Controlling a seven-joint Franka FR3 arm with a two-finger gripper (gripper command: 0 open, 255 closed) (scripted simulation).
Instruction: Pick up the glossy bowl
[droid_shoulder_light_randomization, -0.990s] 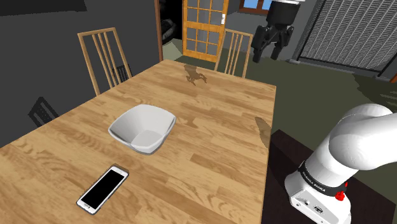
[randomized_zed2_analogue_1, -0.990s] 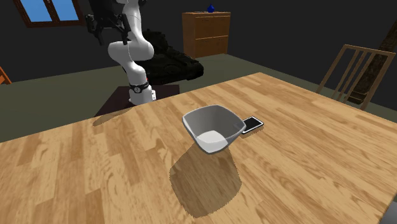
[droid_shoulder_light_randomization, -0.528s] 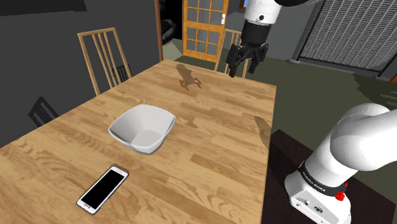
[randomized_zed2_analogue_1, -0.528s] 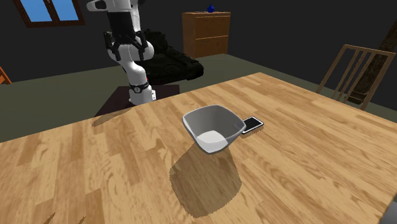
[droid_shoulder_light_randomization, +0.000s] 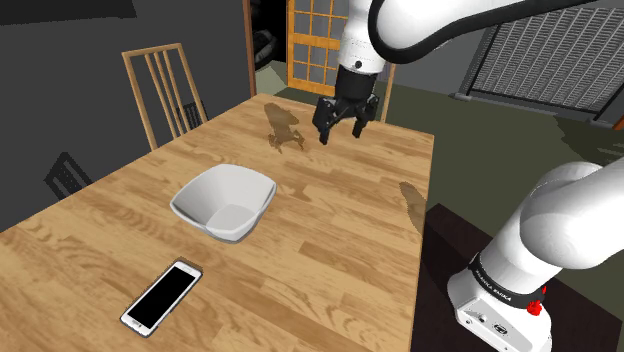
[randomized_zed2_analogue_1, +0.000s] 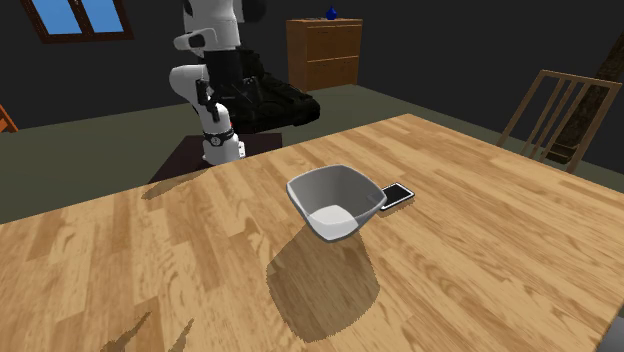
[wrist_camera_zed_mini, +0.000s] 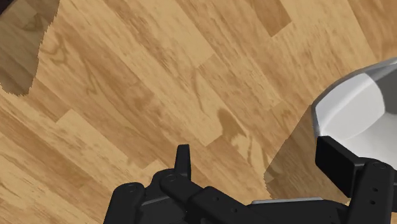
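A glossy white-grey bowl (droid_shoulder_light_randomization: 224, 202) with squared sides sits upright in the middle of the wooden table (droid_shoulder_light_randomization: 340, 230). It also appears in the second exterior view (randomized_zed2_analogue_1: 336, 203). My black gripper (droid_shoulder_light_randomization: 340, 130) hangs open above the far part of the table, well beyond the bowl and to its right in the shoulder view. In the wrist view the gripper (wrist_camera_zed_mini: 261, 164) holds nothing, with only bare wood between the fingers. There the bowl (wrist_camera_zed_mini: 362, 114) lies just outside one finger (wrist_camera_zed_mini: 340, 165).
A smartphone (droid_shoulder_light_randomization: 162, 296) lies near the table's front edge, close to the bowl (randomized_zed2_analogue_1: 397, 193). Wooden chairs (droid_shoulder_light_randomization: 165, 90) (droid_shoulder_light_randomization: 365, 80) stand at the far sides, another chair (randomized_zed2_analogue_1: 560, 115) too. A glazed wooden door (droid_shoulder_light_randomization: 320, 45) and a dresser (randomized_zed2_analogue_1: 325, 52) stand beyond.
The arm has swung down and to the shoulder view's left, bringing the open gripper from high beyond the table to high above its far part. Bowl and phone have not moved.
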